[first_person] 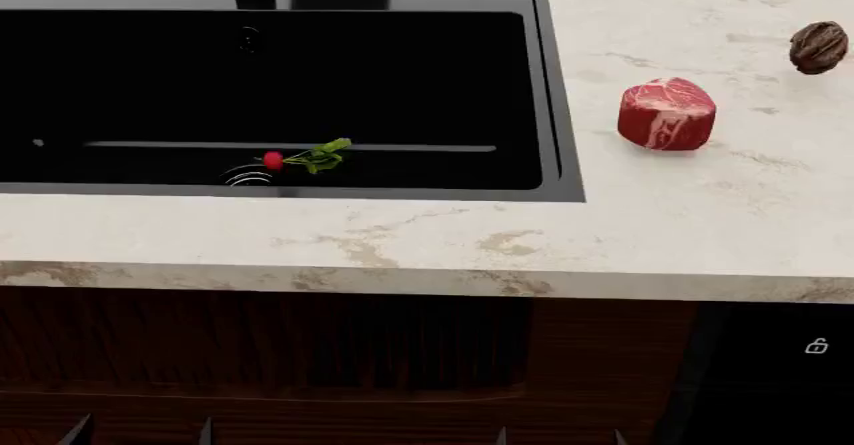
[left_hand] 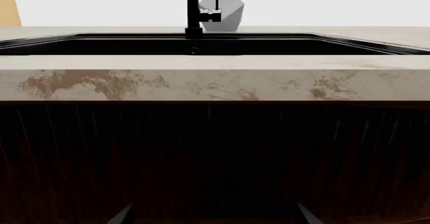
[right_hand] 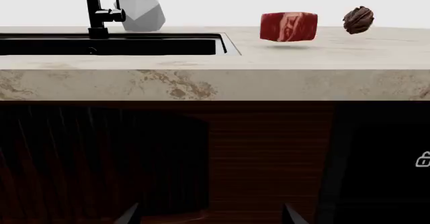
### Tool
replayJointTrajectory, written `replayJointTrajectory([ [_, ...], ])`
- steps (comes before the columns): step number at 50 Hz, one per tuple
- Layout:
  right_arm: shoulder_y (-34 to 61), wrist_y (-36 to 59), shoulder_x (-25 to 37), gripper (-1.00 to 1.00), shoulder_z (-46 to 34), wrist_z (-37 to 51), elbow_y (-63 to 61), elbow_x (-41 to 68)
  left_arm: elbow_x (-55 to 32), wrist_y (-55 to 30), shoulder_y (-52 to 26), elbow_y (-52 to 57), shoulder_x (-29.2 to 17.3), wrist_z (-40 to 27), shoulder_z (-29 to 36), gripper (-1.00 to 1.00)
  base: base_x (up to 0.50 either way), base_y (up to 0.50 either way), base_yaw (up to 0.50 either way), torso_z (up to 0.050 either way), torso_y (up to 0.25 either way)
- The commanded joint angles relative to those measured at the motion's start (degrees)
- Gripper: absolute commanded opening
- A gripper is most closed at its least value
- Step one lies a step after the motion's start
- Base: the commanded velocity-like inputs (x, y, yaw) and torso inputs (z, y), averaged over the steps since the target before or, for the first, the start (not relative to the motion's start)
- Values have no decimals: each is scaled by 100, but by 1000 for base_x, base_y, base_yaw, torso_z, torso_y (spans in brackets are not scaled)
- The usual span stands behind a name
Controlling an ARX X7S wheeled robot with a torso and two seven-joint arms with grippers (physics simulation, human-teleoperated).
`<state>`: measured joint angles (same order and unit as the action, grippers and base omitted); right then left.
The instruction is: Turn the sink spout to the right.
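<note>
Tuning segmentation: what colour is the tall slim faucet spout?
Glossy black, clearest in the right wrist view.

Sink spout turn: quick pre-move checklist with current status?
1. Sink spout located, upright behind the sink: ok.
2. Left gripper open, holding nothing: ok.
3. Right gripper open, holding nothing: ok.
4. Either gripper near spout: not ok, both low, facing the cabinet front.
5. Swing path to the right: cannot tell; potted plant beside or behind the spout.
6. Radish in basin, below spout level: ok.
</note>
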<state>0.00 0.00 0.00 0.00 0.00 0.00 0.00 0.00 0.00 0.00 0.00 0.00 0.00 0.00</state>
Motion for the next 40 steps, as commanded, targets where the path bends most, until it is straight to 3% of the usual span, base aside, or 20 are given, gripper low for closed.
replayJointTrajectory([
  [1, 46, -42, 451, 100, -543, 538, 46, 454, -56, 0, 0, 0, -57, -64, 64, 100, 0, 0, 0, 0, 0],
  [4, 54, -40, 475, 100, -584, 601, 52, 402, 253, 0, 54, 19, -170, -73, 357, 100, 0, 0, 0, 0, 0],
  [6, 60, 11, 483, 100, -567, 609, 47, 468, -100, -82, 39, 77, -182, 13, 272, 100, 0, 0, 0, 0, 0],
  [13, 67, -8, 525, 100, -595, 762, 27, 419, -155, 37, 75, 129, -300, -43, 416, 100, 0, 0, 0, 0, 0],
  [40, 68, 7, 678, 100, -791, 968, -1, 507, -401, 180, 75, 130, -520, -223, 633, 100, 0, 0, 0, 50, 0],
])
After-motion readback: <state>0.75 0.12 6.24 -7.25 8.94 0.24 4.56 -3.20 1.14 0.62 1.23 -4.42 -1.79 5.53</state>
